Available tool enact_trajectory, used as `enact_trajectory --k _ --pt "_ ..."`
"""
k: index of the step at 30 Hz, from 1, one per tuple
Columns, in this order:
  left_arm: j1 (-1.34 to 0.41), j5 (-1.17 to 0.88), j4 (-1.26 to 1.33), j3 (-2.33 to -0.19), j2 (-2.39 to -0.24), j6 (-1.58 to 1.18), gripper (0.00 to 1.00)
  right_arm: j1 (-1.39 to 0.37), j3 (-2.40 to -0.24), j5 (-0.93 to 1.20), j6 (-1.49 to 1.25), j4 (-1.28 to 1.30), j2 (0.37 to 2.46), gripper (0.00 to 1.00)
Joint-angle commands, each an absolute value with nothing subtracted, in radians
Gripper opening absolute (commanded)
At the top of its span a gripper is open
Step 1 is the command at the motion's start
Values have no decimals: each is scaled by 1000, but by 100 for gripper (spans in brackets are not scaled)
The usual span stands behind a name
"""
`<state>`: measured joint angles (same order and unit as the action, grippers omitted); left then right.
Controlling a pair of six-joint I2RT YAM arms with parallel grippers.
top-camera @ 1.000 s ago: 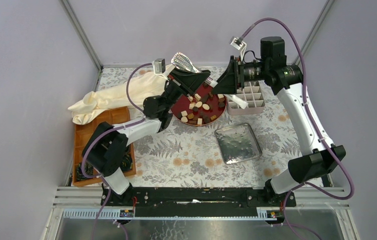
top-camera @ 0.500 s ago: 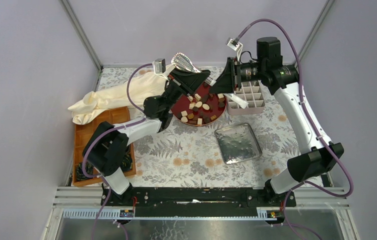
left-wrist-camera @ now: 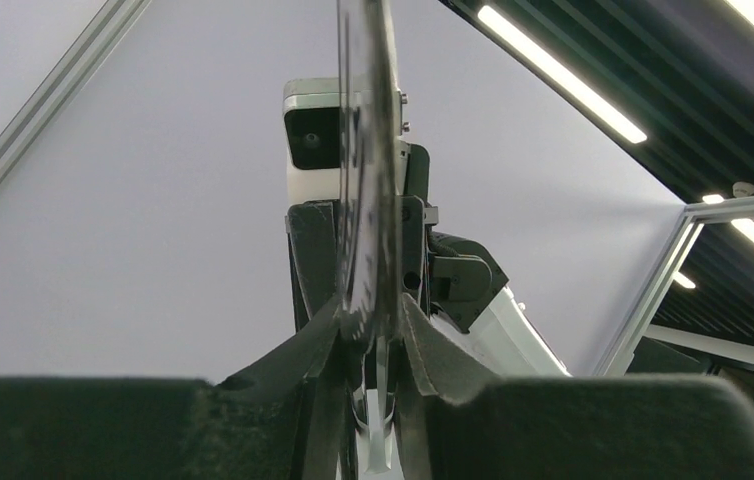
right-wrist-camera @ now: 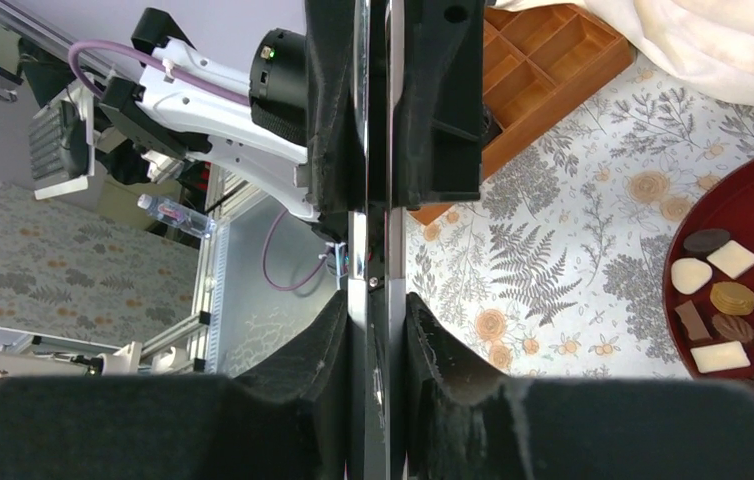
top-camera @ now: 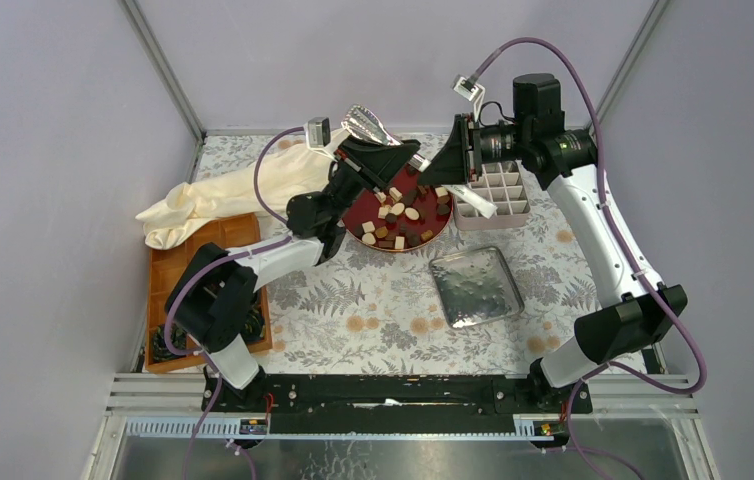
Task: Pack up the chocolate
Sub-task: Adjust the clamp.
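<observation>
The chocolate (top-camera: pixel 400 216), several small dark, tan and cream pieces, lies on a round red tray (top-camera: pixel 358 213) at the back centre; it also shows in the right wrist view (right-wrist-camera: pixel 718 298). My left gripper (top-camera: pixel 408 155) is shut on silver tongs (top-camera: pixel 368 122), whose head points up and back. In the left wrist view the gripper (left-wrist-camera: pixel 371 320) clamps the tongs (left-wrist-camera: pixel 365 180). My right gripper (top-camera: pixel 441 170) meets it from the right. In the right wrist view it (right-wrist-camera: pixel 371 310) is shut on the tongs' pressed-together arms (right-wrist-camera: pixel 371 200).
A white gridded box (top-camera: pixel 496 193) stands right of the red tray. A silver lid (top-camera: pixel 475 287) lies in front of it. A cream cloth (top-camera: pixel 233 185) lies at back left. A wooden tray (top-camera: pixel 203 262) with dark coils sits at the left edge.
My right gripper has shifted slightly left, closer onto the tongs. The left arm and the tongs have stayed put.
</observation>
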<state>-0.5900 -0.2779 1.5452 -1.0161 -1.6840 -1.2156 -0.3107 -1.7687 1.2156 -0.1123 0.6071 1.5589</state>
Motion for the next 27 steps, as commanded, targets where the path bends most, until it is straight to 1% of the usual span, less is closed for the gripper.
enact_trajectory --k 1,4,6,8,12,17,20,27 --pt "-594 -241 1612 -1018 -1677 -1221 40 -326 -1766 1281 -179 521 1554 19" --pt "-593 -227 1612 -988 -1659 -1203 75 -323 -1764 1290 -204 501 1554 19" --pt "-595 -218 1609 -962 -1643 -1183 88 -319 -1758 1295 -219 491 1552 20" --pt "-595 -202 1607 -930 -1627 -1170 97 -311 -1746 1306 -241 465 1549 21" --pt "-595 -177 1606 -842 -1587 -1152 99 -292 -1736 1308 -251 456 1546 26" --pt "-595 -163 1590 -737 -1509 -1109 99 -268 -1715 1313 -252 447 1537 39" --pt "-595 -157 1557 -675 -1455 -1083 99 -255 -1703 1318 -263 432 1533 45" --pt "-595 -119 1469 -524 -1319 -1036 99 -215 -1651 1342 -336 355 1517 45"
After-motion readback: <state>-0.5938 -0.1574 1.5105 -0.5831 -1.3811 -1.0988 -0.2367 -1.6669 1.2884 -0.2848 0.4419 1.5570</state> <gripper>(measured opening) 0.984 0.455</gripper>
